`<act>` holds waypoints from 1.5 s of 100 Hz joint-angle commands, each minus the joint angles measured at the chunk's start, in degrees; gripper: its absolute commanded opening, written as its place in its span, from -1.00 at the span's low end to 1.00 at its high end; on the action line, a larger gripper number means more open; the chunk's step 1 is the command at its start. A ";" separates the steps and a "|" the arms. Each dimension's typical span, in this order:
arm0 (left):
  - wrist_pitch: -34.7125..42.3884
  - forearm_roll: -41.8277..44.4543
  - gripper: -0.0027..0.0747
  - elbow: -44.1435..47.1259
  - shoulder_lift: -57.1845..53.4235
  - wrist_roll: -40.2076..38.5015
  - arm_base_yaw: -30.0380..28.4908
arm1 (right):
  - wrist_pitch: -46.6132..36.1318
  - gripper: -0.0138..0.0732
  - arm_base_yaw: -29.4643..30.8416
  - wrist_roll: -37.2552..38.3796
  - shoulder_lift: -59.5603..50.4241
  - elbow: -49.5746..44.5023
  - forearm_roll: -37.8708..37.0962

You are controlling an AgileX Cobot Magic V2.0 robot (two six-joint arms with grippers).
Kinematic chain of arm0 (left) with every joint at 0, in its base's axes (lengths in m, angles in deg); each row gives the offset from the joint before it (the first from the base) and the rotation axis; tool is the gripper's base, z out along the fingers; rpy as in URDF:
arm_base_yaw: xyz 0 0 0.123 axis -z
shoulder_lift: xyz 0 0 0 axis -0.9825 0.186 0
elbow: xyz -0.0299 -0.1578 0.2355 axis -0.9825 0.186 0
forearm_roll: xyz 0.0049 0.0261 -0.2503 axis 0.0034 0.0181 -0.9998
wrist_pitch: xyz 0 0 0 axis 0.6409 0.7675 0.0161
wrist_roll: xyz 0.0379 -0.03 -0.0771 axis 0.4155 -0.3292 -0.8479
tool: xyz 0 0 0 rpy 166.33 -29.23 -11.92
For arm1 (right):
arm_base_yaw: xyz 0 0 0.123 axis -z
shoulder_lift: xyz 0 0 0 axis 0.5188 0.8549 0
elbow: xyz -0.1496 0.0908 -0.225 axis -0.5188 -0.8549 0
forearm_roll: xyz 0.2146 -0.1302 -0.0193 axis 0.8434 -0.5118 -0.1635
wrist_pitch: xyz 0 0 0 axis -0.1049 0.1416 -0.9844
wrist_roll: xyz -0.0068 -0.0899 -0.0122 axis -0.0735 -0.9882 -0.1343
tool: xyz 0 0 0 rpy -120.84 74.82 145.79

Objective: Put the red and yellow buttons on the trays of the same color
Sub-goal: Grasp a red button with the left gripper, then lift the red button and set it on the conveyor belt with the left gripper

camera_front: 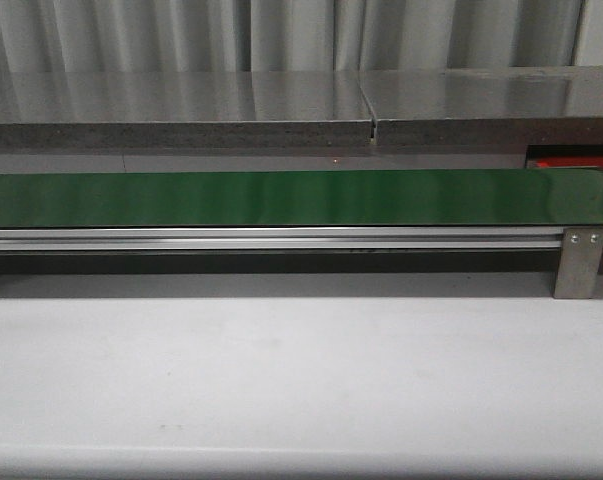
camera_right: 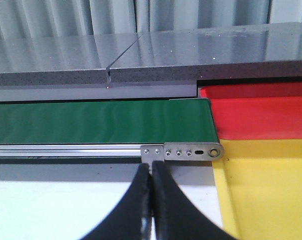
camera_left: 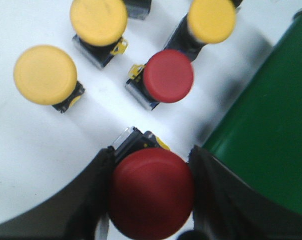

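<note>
Red button (camera_left: pixel 151 192) sits at the lower centre of the left wrist view, between the two black fingers (camera_left: pixel 98 200) of the left gripper (camera_left: pixel 152 195), which appear closed against the sides of its domed cap. The cap is smooth, glossy plastic, round like a mushroom, and under it a small boxy black body with a clear part and a yellow clip shows at its upper edge. I judge the button light and stiff, not fragile, but the rounded shiny cap may slip, so a hold lower down on the square body would be more secure than one on the dome; whether the fingers touch the body too I cannot tell. Above it a second red button (camera_left: pixel 168 75) lies on the white table (camera_left: pixel 55 145), and three yellow buttons (camera_left: pixel 44 75) of the same shape lie near it, all apart from each other. At the right edge of this view runs the green belt (camera_left: pixel 261 135), matte and flat. In the right wrist view the right gripper (camera_right: pixel 152 205) has its black fingers pressed together with nothing between them. Beyond it, at the end of the belt with its metal rail (camera_right: pixel 183 151), lie the red tray (camera_right: pixel 261 117) and the yellow tray (camera_right: pixel 271 190), side by side and touching, both smooth bright plastic with low edges. The front view shows no arm and no button.
</note>
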 commanded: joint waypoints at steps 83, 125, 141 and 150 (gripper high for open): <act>-0.29 -0.72 -0.98 -16.55 5.14 0.56 16.82 | -4.92 -0.83 0.20 -0.10 -1.10 1.03 -0.24; -0.49 -0.58 -0.18 -16.60 7.66 0.57 17.10 | -4.92 -0.83 0.20 -0.10 -1.10 1.03 -0.24; -1.86 -0.58 0.54 -16.69 7.66 0.57 17.10 | -4.92 -0.83 0.20 -0.10 -1.10 1.03 -0.24; -3.24 -0.58 0.62 -17.52 7.66 0.57 17.10 | -4.92 -0.83 0.20 -0.10 -1.10 1.03 -0.24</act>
